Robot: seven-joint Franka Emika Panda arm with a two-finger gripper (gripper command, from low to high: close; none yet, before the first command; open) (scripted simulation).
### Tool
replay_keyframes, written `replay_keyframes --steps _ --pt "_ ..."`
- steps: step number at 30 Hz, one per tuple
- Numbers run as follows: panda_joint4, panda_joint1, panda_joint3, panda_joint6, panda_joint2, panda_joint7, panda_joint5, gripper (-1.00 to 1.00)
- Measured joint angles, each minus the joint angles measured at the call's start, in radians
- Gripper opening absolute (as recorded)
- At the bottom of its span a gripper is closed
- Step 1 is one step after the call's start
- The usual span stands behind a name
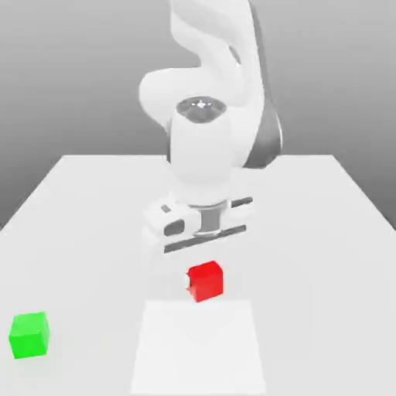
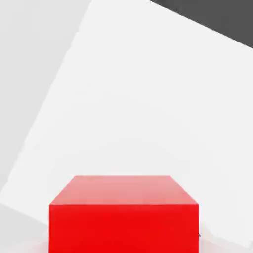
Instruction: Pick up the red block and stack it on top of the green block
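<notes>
The red block (image 1: pixel 205 280) sits directly under the white hand of the arm, near the middle of the table, and it looms large and close in the hand view (image 2: pixel 123 215). My gripper (image 1: pixel 203 269) points straight down over it and is shut on the red block. Whether the block rests on the table or hangs just above it I cannot tell. The green block (image 1: pixel 29 334) stands alone on the table at the exterior view's left, near the front edge, well apart from the gripper.
The white table (image 1: pixel 325 255) stretches wide on both sides of the arm. A paler rectangular patch (image 1: pixel 197 348) lies on it just in front of the red block. The arm's base and body (image 1: pixel 209 116) rise behind.
</notes>
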State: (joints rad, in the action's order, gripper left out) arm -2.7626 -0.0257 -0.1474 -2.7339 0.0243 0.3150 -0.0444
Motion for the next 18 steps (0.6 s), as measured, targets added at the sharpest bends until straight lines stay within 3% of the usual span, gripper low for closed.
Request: replay_keyframes --steps 8,12,13,18 --pt "0.285 -0.254 -0.146 0.136 -0.153 -0.059 -0.039 -1.0" --pt "0.323 -0.303 -0.12 0.049 -0.284 -0.117 -0.114 -1.0" --pt "0.326 -0.315 -0.106 0.02 -0.317 -0.131 -0.133 1.0" --pt "0.326 -0.315 -0.106 0.02 -0.317 -0.131 -0.133 1.0"
